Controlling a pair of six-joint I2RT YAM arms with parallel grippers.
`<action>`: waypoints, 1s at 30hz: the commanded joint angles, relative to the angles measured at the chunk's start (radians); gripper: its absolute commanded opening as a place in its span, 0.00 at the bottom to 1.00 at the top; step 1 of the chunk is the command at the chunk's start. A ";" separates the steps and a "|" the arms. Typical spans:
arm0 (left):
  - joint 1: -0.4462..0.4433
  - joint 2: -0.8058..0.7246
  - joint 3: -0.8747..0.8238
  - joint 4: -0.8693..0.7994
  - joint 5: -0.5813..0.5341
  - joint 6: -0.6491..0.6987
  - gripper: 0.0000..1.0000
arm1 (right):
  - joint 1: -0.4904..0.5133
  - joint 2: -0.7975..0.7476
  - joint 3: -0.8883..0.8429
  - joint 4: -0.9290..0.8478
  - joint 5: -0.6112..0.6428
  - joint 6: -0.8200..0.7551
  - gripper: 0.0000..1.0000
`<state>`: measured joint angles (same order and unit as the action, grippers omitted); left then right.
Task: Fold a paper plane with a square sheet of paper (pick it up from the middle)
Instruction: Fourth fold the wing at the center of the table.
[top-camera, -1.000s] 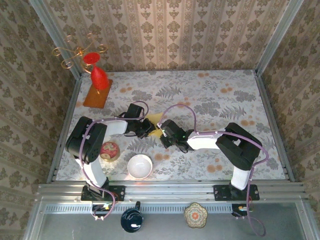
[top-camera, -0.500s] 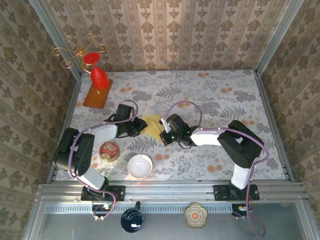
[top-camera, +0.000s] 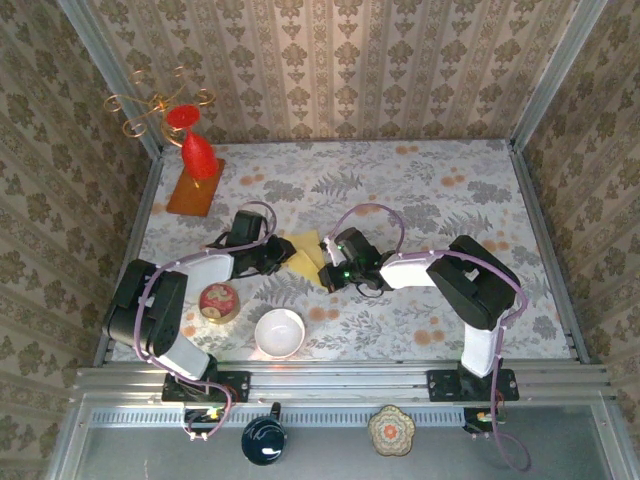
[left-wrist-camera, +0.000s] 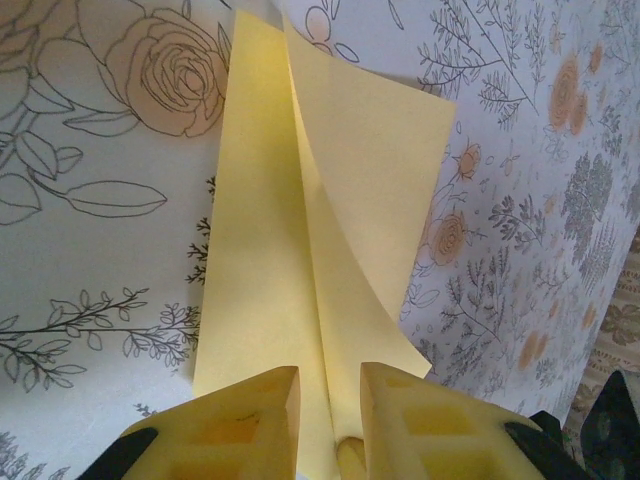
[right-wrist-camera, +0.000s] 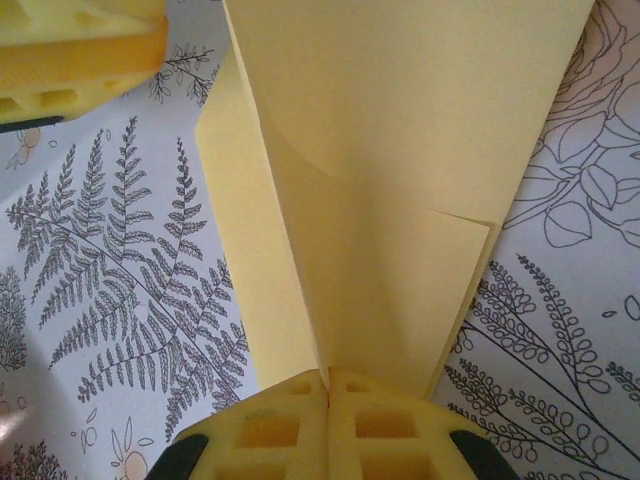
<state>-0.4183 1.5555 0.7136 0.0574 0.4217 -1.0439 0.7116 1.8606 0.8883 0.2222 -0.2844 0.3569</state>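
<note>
Paper: the yellow paper (top-camera: 303, 260) is lying half folded on the table (top-camera: 430, 200), between both grippers.
Right: the right gripper (right-wrist-camera: 328, 400) is pinching its fold tight.
Left: the left gripper (left-wrist-camera: 330, 420) is sitting around the raised fold, and I cannot tell if it is squeezing.

No writing to read anywhere: the folded yellow paper (left-wrist-camera: 330, 200) is blank (the tablecloth (top-camera: 430, 180) bears only printed flowers and ferns).

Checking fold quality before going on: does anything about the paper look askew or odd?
Yes. The paper plane, pinched at opposite ends by the left tool and right tool, has one flap bowing up off the other instead of lying flat.
</note>
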 joint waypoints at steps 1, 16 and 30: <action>-0.012 -0.016 -0.005 0.021 0.012 -0.005 0.24 | -0.011 0.020 -0.002 -0.019 -0.032 0.029 0.00; -0.128 0.084 0.071 0.095 0.062 -0.008 0.23 | -0.090 -0.157 -0.181 -0.047 0.020 0.038 0.00; -0.175 0.206 0.178 0.063 0.082 0.043 0.23 | -0.171 -0.118 -0.268 0.169 -0.162 0.171 0.01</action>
<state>-0.5888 1.7397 0.8459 0.1528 0.4980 -1.0416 0.5579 1.7206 0.6426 0.3550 -0.3985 0.4877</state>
